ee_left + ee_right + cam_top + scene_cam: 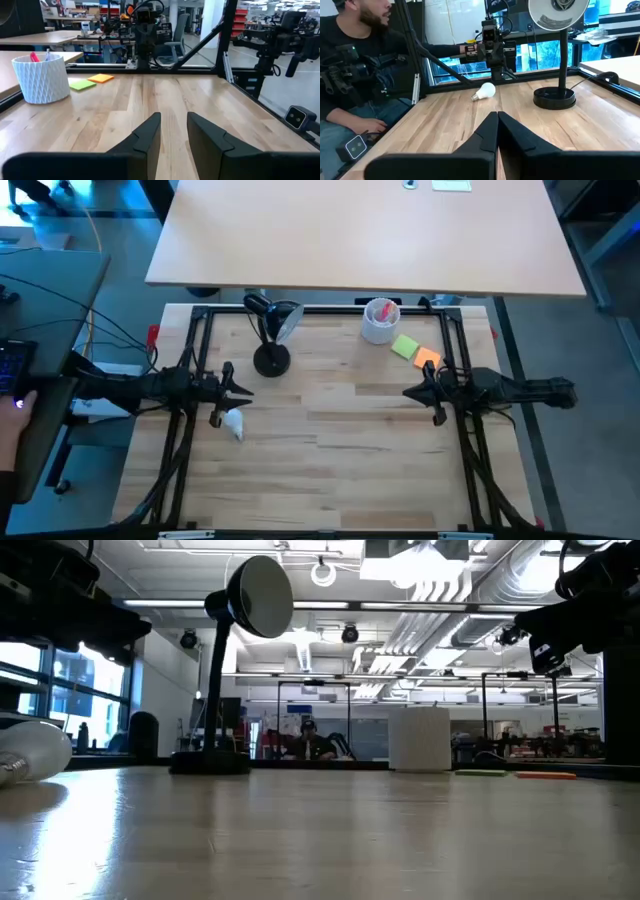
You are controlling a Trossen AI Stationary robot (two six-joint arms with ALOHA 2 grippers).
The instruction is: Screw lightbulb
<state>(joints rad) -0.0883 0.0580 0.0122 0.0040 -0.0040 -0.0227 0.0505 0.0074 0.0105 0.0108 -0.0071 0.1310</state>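
I see pink items in the white ribbed cup (381,321) from above — the low view hides them — left hand (173,131) spread, right hand (497,131) pressed together.

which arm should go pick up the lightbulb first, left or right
Left. In the high view the lightbulb lies right beside the left claw, while the right claw waits across the table.
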